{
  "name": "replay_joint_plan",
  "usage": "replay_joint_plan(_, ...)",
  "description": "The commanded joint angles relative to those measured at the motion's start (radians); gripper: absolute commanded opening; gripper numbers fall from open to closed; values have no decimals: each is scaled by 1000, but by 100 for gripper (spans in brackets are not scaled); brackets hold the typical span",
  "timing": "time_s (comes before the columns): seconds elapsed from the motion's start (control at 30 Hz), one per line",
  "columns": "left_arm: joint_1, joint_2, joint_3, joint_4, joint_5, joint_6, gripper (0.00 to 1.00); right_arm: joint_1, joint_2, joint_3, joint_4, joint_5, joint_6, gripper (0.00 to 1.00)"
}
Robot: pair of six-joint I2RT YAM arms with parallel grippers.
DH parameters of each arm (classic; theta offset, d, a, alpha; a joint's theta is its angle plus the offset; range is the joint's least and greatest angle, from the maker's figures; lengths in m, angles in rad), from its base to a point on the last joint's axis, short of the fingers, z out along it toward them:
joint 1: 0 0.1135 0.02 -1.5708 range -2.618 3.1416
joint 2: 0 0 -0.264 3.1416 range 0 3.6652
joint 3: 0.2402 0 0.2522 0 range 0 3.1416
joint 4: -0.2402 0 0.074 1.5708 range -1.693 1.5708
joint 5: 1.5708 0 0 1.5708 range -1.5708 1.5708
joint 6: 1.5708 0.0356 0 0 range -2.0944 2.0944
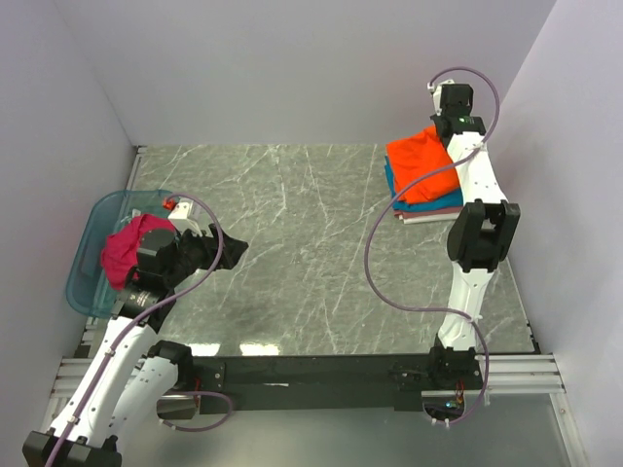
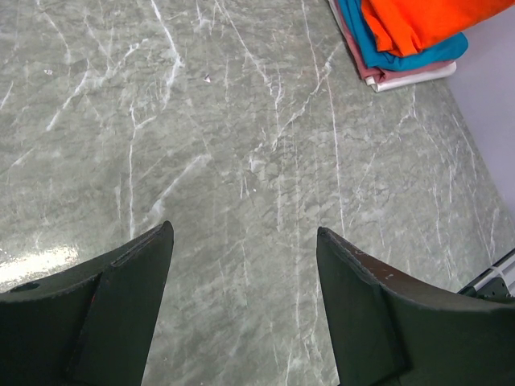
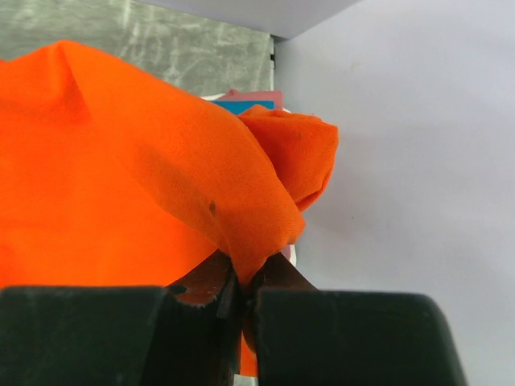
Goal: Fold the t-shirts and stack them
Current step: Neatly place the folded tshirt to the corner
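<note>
Nearest me, my left pincer [image 2: 245, 233] hangs above the bare desk [image 1: 311, 253], its jaws wide apart and holding nothing. Just to its left, the magenta t-shirt [image 1: 122, 248] lies crumpled in the blue tub [image 1: 83, 263] at the desk's left edge. Farther off, by the right wall, sits the folded stack: white t-shirt [image 2: 418, 76] lowest, then pink t-shirt [image 2: 366, 72], teal t-shirt [image 2: 402, 55], and orange t-shirt [image 1: 421, 165] on top. My right pincer [image 3: 241, 281] is clamped on a fold of the orange cloth at the stack's far side.
</note>
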Motion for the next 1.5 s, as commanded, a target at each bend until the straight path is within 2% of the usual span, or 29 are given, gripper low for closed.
replay_joint_plan(0.0, 3, 2, -7, 19, 0, 19, 77, -26, 15, 9, 72, 31, -8, 0)
replay_joint_plan(0.43, 3, 14, -6, 16, -8, 16, 77, -39, 101, 33, 159, 77, -52, 1)
replay_joint_plan(0.7, 3, 27, -6, 16, -12, 17, 77, -49, 138, 44, 196, 85, -71, 5)
replay_joint_plan(0.8, 3, 30, -6, 16, -12, 16, 77, -52, 154, 50, 212, 96, -80, 13)
replay_joint_plan(0.83, 3, 31, -7, 14, -14, 14, 77, -53, 161, 52, 219, 99, -89, 27)
replay_joint_plan(0.93, 3, 33, -4, 13, -20, 17, 77, -56, 197, 60, 268, 148, -112, 55)
replay_joint_plan(1.03, 3, 25, -4, 10, -26, 14, 77, -64, 228, 89, 328, 226, -100, 65)
replay_joint_plan(1.2, 3, 2, -6, 13, -38, 10, 77, -64, 153, 49, 366, 238, -51, 67)
replay_joint_plan(1.3, 3, -2, -6, 14, -35, 8, 77, -64, 83, 12, 321, 171, -3, 67)
replay_joint_plan(1.4, 3, -12, -6, 13, -37, 10, 77, -64, 14, -14, 209, 18, 64, 67)
replay_joint_plan(1.43, 3, -13, -6, 11, -35, 10, 77, -65, -6, -25, 174, -136, 80, 70)
replay_joint_plan(1.47, 3, -16, -6, 11, -35, 8, 77, -65, -43, -51, 112, -203, 80, 70)
